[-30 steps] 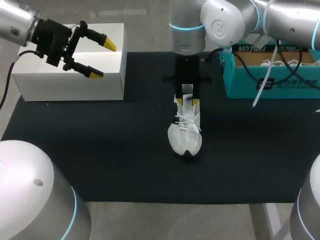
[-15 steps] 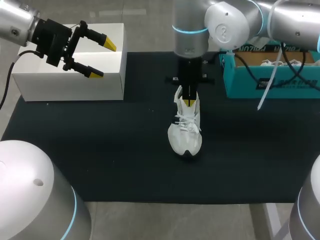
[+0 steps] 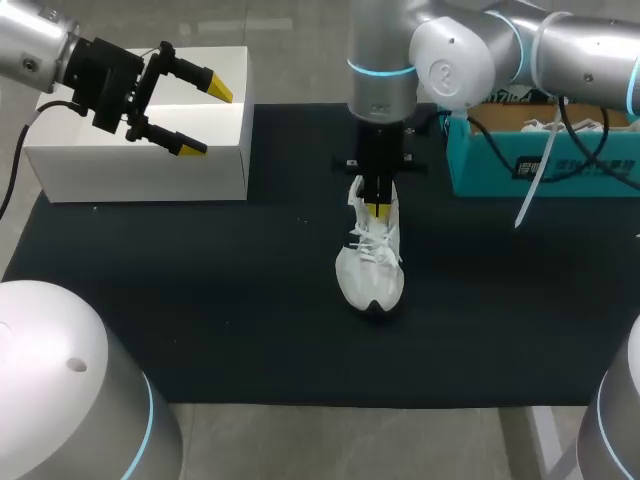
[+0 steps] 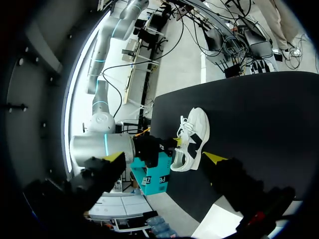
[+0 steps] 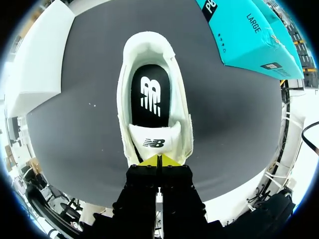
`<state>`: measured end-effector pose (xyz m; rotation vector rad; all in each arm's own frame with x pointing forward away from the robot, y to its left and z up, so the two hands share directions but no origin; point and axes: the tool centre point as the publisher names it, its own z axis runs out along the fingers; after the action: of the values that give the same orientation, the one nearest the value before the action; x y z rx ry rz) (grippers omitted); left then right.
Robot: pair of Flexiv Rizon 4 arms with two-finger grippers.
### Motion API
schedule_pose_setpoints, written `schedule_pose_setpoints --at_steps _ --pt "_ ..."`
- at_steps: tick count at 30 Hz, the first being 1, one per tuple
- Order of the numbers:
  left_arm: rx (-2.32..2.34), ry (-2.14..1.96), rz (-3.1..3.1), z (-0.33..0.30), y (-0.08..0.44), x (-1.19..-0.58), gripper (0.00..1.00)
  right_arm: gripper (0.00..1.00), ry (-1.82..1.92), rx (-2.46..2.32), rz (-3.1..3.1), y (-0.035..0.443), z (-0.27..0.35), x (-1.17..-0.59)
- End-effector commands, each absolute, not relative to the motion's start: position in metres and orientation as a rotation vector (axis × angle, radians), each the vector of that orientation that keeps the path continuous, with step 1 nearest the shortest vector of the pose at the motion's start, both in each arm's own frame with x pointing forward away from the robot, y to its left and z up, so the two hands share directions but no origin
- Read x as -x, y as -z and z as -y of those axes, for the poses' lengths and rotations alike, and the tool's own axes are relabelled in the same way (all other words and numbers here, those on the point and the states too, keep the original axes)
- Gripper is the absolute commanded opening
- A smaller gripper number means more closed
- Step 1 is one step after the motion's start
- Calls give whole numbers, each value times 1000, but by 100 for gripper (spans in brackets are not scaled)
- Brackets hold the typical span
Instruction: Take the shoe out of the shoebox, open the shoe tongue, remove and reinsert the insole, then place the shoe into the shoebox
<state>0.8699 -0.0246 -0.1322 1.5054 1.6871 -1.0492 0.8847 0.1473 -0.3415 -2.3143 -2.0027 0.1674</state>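
A white shoe (image 3: 370,265) stands upright on the black mat (image 3: 200,300), toe toward me. My right gripper (image 3: 377,207) points straight down at its tongue area, its tips pressed together. In the right wrist view the shut gripper (image 5: 158,160) touches the front edge of the white tongue (image 5: 153,141). I cannot tell whether anything thin is pinched. Beyond the tongue lies the black insole (image 5: 151,92) inside the shoe (image 5: 149,55). My left gripper (image 3: 205,118) hangs open and empty over the white box (image 3: 140,165). The left wrist view shows that gripper (image 4: 164,158) and, far ahead, the shoe (image 4: 192,137).
An open white box stands at the mat's back left corner. At the back right is a teal shoebox (image 3: 540,165) with white laces showing inside, also beside the shoe in the right wrist view as the teal box (image 5: 249,35). A white cable tie (image 3: 530,190) hangs from my right arm.
The right gripper's fingers, apart on either side of the tongue a second ago, have closed together. The right arm shifted slightly. Left arm and shoe have not moved.
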Motion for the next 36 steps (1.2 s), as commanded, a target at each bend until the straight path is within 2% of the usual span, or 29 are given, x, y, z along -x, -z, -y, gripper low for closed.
schedule_pose_setpoints --at_steps 1,17,24,30,31,36 --pt "-1509 1049 -1688 24 132 -871 100 0 -158 2331 2013 326 -147 -878" --pt "-1509 1049 -1688 24 132 -871 100 0 -131 2315 1987 352 -139 -894" --pt "-1509 1049 -1688 24 132 -871 100 0 -69 2290 2084 323 -141 -893" --pt "-1509 1049 -1688 24 132 -871 100 0 159 1904 2386 296 -151 -894" --pt "-1509 1049 -1688 24 132 -871 100 0 188 1726 2504 292 -156 -892" --pt "-1509 1049 -1688 24 132 -871 100 0 175 1245 2752 278 -171 -883"
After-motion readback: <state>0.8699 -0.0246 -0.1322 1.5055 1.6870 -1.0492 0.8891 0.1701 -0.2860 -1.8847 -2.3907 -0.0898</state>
